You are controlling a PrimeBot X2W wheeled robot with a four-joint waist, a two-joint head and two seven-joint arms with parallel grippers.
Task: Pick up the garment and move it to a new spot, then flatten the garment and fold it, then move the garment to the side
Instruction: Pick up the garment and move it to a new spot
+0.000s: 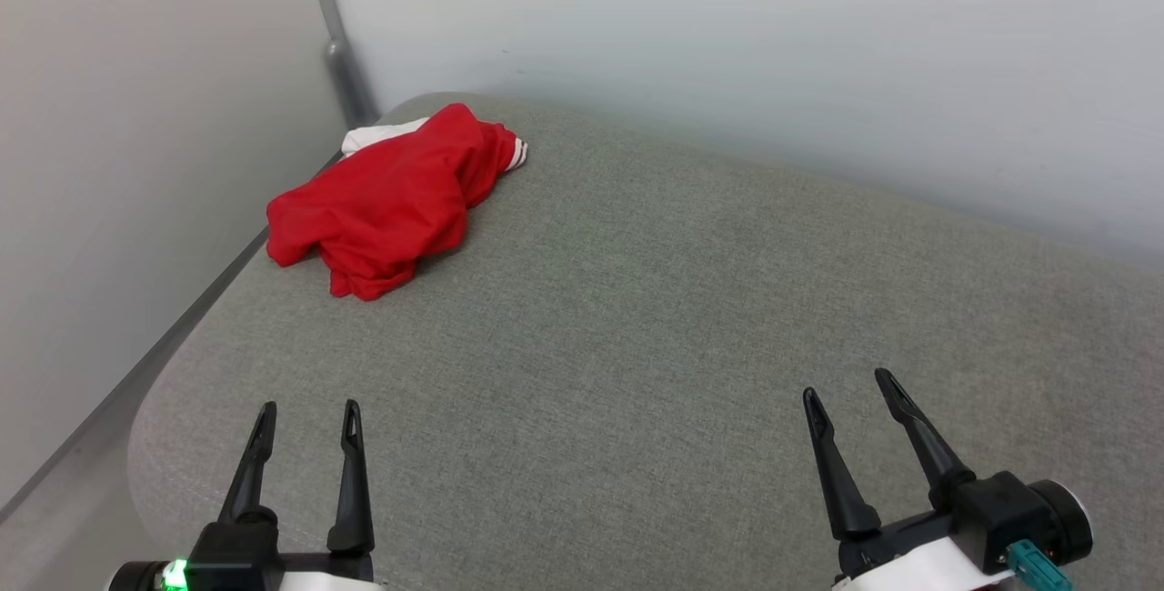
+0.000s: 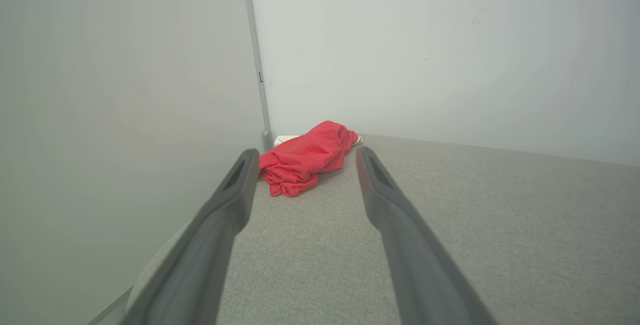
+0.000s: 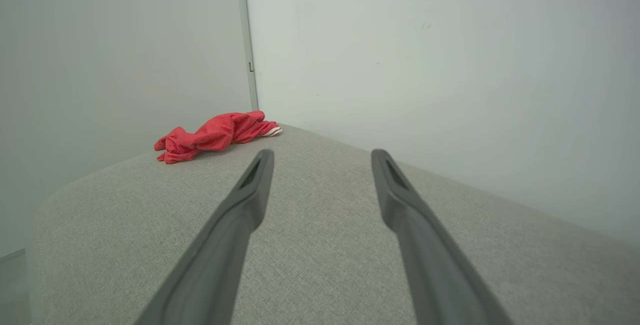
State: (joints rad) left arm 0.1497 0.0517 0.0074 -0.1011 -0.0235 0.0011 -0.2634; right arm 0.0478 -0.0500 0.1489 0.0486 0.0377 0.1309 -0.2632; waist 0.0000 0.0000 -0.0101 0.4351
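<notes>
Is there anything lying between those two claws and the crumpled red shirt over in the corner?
Nothing visible. Bare grey cushion runs all the way from the left gripper and the right gripper to the red shirt, which lies bunched near the cushion's far left corner. Both grippers are open and empty.

No legible text or markings anywhere.

The garment, red with white striped trim showing, lies crumpled at the grey cushion's far-left corner.
</notes>
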